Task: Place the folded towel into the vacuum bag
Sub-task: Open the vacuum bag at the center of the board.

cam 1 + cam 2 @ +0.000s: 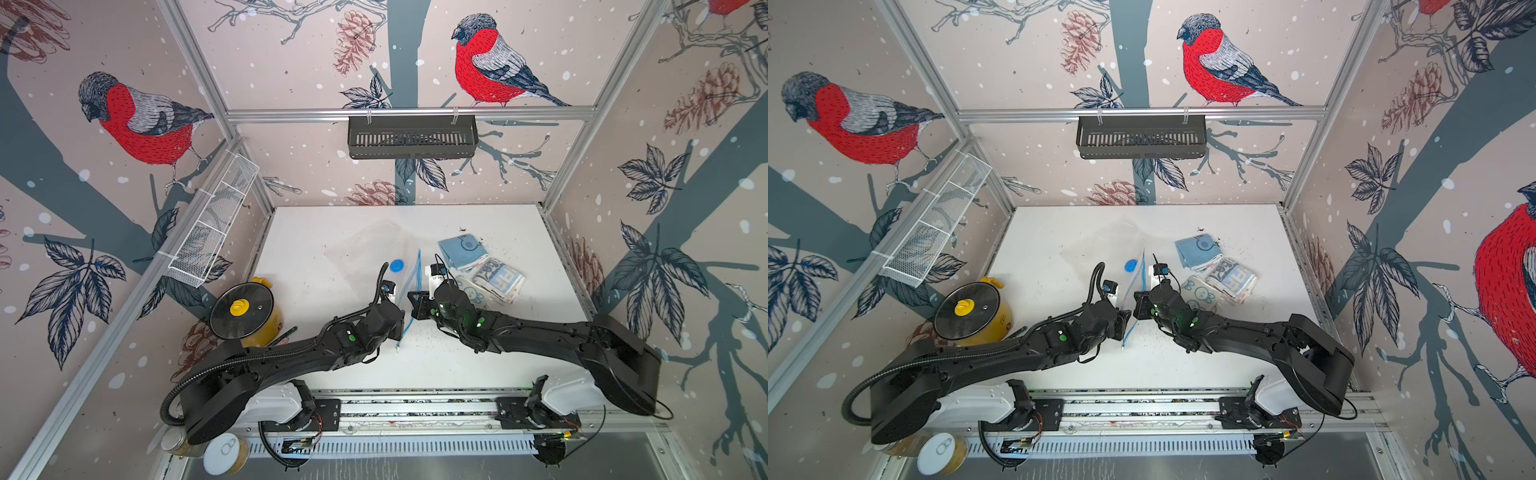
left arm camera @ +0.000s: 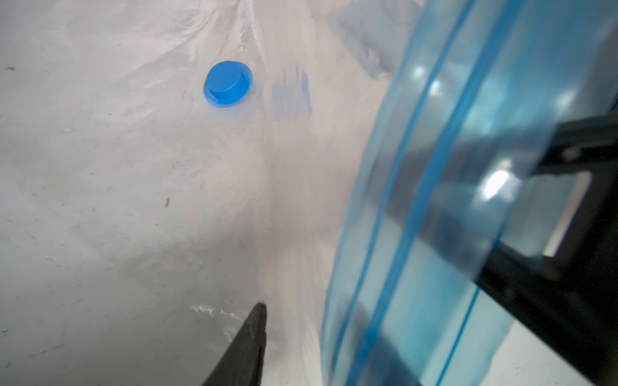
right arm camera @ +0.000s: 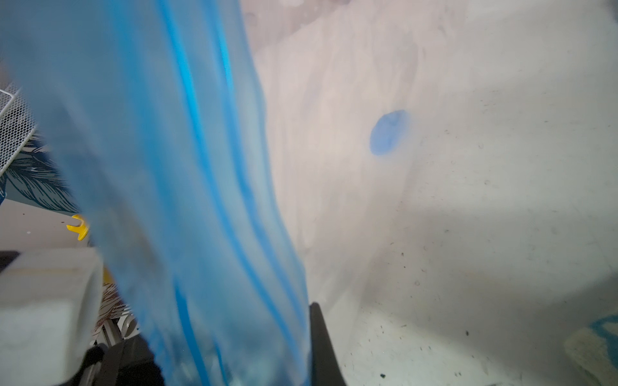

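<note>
We judge only the opening begun: our right hand [image 1: 415,306] pinches the vacuum bag [image 1: 365,249] by its zip strip [image 1: 418,270], centre frame; our left hand [image 1: 398,322] stands released beside it; the folded towels [image 1: 496,279] lie outside, rightward.

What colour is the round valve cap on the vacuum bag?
Plain bright blue. The valve cap shows best in the left wrist view.

Nothing can be read with certainty. In both top views the folded white towel with dark cartoon print and pale blue block characters [image 1: 498,279] [image 1: 1231,284], at about 3 o'clock from the middle of the white table [image 1: 291,245], carries large blocky letters, too warped by folds to spell out. The round yellow metal pot [image 1: 999,328], at 9 o'clock, bears a small dark mark, too small to read.
</note>
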`<action>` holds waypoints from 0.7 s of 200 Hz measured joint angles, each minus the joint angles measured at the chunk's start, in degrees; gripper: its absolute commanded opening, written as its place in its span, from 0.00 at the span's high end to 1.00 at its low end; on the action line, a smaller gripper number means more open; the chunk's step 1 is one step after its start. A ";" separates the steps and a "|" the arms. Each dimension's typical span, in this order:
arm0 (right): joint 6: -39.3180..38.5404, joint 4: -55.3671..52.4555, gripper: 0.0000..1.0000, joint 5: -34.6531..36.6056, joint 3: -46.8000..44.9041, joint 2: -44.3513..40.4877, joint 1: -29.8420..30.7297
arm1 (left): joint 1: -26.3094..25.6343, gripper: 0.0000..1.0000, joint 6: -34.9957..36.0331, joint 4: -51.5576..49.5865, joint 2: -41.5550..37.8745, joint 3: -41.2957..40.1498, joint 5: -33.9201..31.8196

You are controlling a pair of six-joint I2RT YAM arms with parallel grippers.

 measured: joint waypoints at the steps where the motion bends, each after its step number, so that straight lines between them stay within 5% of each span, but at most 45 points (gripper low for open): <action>1: 0.00 0.00 0.99 0.02 0.00 0.00 0.00 | 0.00 0.55 0.00 -0.02 0.00 0.00 0.02; 46: 0.04 0.52 0.99 1.31 0.00 0.04 0.04 | 0.00 0.54 -2.99 -2.43 0.20 0.22 2.49; 140: 0.17 2.75 0.99 1.11 1.14 3.48 0.04 | -0.13 0.75 -6.95 -7.43 3.98 1.55 2.19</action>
